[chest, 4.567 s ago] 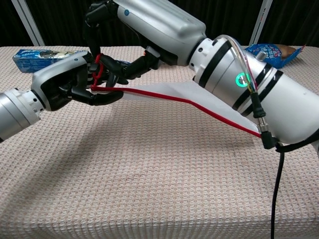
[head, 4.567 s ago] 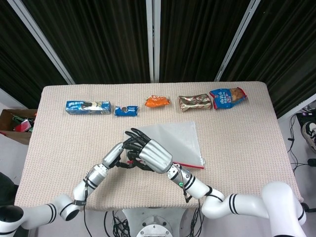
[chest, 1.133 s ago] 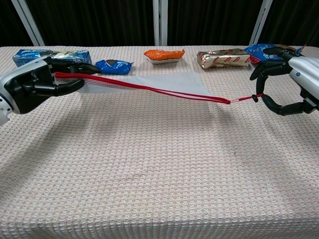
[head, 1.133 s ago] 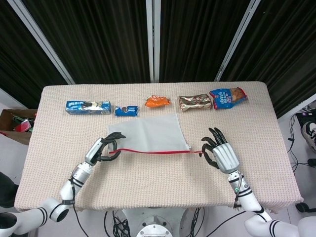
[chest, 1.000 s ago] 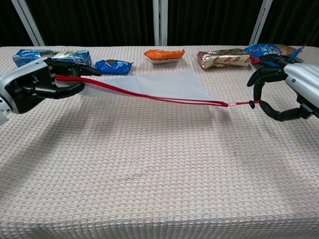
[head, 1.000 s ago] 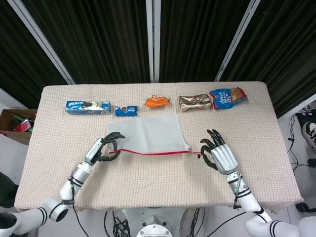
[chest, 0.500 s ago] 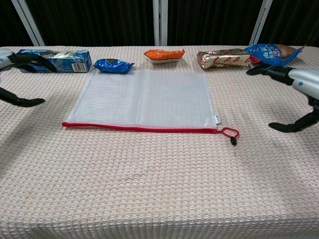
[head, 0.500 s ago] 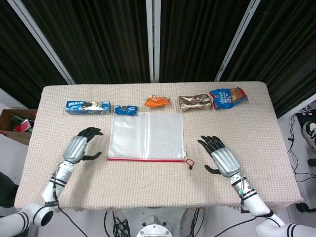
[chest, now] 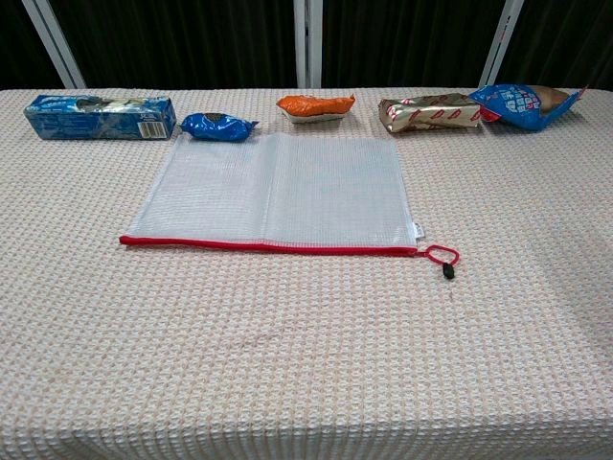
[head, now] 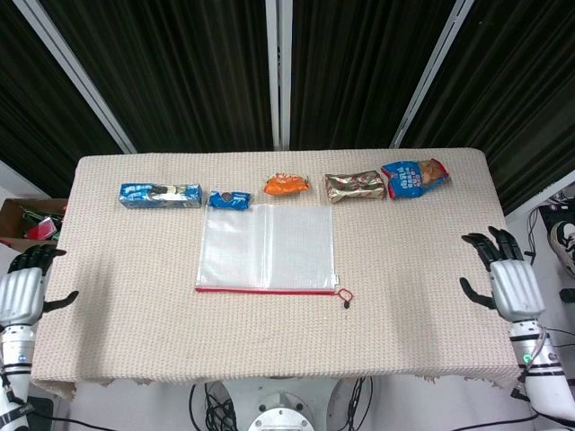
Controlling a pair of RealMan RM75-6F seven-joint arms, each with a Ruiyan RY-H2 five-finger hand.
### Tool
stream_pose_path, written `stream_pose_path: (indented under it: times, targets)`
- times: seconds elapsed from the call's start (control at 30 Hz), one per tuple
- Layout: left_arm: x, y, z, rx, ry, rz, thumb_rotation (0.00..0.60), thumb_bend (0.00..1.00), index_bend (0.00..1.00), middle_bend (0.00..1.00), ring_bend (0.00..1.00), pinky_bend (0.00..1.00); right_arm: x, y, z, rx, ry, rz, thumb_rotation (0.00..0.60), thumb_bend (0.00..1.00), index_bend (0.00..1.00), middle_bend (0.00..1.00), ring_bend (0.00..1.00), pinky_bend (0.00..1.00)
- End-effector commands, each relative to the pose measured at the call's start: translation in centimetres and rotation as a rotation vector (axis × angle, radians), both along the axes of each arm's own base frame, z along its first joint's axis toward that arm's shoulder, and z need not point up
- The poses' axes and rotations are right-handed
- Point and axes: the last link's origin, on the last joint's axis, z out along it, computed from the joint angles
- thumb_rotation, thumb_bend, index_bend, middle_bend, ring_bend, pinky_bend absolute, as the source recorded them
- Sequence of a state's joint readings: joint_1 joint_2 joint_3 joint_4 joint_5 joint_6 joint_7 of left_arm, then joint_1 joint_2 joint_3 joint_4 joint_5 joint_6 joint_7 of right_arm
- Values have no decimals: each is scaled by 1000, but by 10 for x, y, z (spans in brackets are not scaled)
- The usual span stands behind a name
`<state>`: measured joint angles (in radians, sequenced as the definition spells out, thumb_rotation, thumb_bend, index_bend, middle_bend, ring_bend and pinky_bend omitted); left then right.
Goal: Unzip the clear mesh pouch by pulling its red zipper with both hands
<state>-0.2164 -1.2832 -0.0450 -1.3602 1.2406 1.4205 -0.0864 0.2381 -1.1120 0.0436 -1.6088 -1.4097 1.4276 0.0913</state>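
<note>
Beige tabletop [head: 413,242] is carrying the mesh pouch [head: 266,246] at frame centre, red zipper [head: 266,290] running left-right. We are holding left hand [head: 22,292] and right hand [head: 509,283] empty, fingers spread, at opposite edges; its pull loop [chest: 442,256] is lying nearer our right.

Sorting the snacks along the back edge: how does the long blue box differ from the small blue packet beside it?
The long blue box is a rigid, straight-edged carton; the small blue packet is a soft, crinkled wrapper. The box is much longer and lighter blue; the packet is darker. Both lie flat on the table, untouched.
</note>
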Motion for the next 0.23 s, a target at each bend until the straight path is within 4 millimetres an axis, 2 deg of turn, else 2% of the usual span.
stream_pose_path:
  times: [0.03, 0.23]
  targets:
    - [4, -23, 5, 26, -16, -3, 600, 116, 256, 167, 122, 161, -8, 23, 12, 5, -26, -36, 600, 269, 145, 125, 0, 5]
    - [21, -46, 2, 15, -76, -42, 600, 116, 256, 167, 122, 161, -13, 34, 15, 15, -34, -41, 600, 275, 140, 119, 0, 0]
